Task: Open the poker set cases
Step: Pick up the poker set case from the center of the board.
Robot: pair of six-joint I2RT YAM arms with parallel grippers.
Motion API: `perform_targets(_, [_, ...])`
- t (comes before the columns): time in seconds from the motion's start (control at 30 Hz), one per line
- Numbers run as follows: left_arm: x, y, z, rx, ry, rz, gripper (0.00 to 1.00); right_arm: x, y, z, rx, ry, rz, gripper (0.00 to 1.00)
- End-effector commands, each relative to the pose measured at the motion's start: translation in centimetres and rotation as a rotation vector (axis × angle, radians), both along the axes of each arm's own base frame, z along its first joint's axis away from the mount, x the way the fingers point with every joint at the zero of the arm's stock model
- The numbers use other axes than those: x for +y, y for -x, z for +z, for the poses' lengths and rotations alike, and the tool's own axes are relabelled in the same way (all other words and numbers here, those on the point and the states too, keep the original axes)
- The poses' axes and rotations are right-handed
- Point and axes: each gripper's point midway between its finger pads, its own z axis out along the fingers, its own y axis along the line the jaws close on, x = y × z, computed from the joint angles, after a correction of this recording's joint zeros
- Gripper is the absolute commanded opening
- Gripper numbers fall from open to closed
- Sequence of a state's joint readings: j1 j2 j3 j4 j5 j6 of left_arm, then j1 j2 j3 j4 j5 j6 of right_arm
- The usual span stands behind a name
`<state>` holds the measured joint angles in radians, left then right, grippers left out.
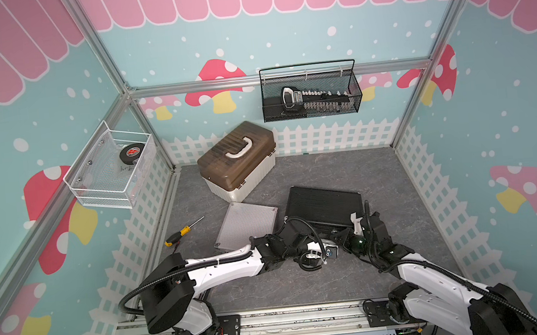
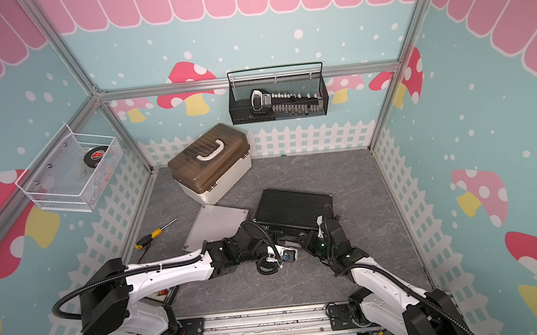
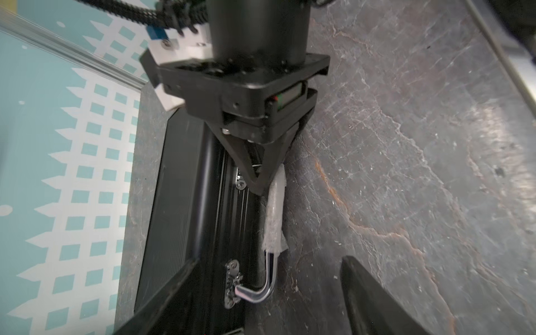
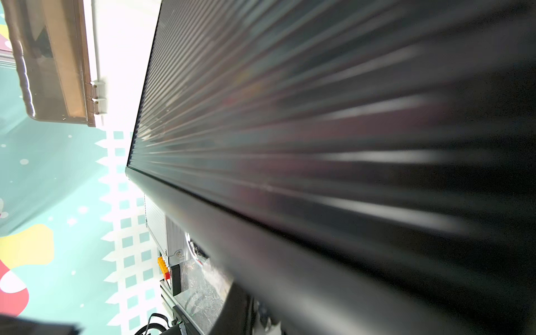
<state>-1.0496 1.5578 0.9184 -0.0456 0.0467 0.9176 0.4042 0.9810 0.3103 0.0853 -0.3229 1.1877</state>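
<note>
We see the black poker case (image 1: 323, 206) lying flat and shut on the tabletop (image 1: 304, 288), just right of centre in both top views. The silver poker case (image 1: 247, 225) sits just beside it on the left, also shut. The black case's long front edge runs across the frame, facing both arms. Our left end effector (image 3: 271, 258), fingers wide apart, is still short of the wrapped chrome handle (image 3: 272, 220) running along that face. Our right end effector (image 3: 257, 185), fingers together, sits at the handle's far end. We judge the right arm nearer the handle.
</note>
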Motion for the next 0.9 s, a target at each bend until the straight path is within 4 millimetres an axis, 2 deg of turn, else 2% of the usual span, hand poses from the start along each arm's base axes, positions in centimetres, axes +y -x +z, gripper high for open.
perform_targets(0.0, [-1.2,-1.3,-0.3,-0.114,-0.005,-0.021,0.72,0.3,-1.6,3.2,-0.089,-0.044,-0.009,0.00])
perform_targets(0.2, [-1.6,-2.8,-2.1,-0.182,-0.017,0.011,0.68,0.0,-1.6,3.6,-0.098,-0.056,-0.016,0.00])
perform_targets(0.3, [-1.9,-3.7,-2.2,-0.213,0.005,0.052,0.61,-0.1,-1.6,3.5,-0.094,-0.063,-0.017,0.00])
perform_targets(0.47, [-2.2,-5.5,-2.0,-0.294,0.049,0.126,0.59,-0.2,-1.6,3.7,-0.097,-0.070,-0.019,0.00])
perform_targets(0.6, [-2.1,-5.7,-2.9,-0.327,0.031,0.123,0.59,-0.2,-1.5,3.7,-0.097,-0.073,-0.020,0.00])
perform_targets(0.73, [-2.1,-5.9,-2.9,-0.359,0.046,0.132,0.58,-0.3,-1.6,3.8,-0.098,-0.076,-0.022,0.00])
perform_targets(0.87, [-2.3,-6.1,-2.6,-0.379,0.052,0.137,0.51,-0.3,-1.6,3.7,-0.096,-0.082,-0.020,0.00])
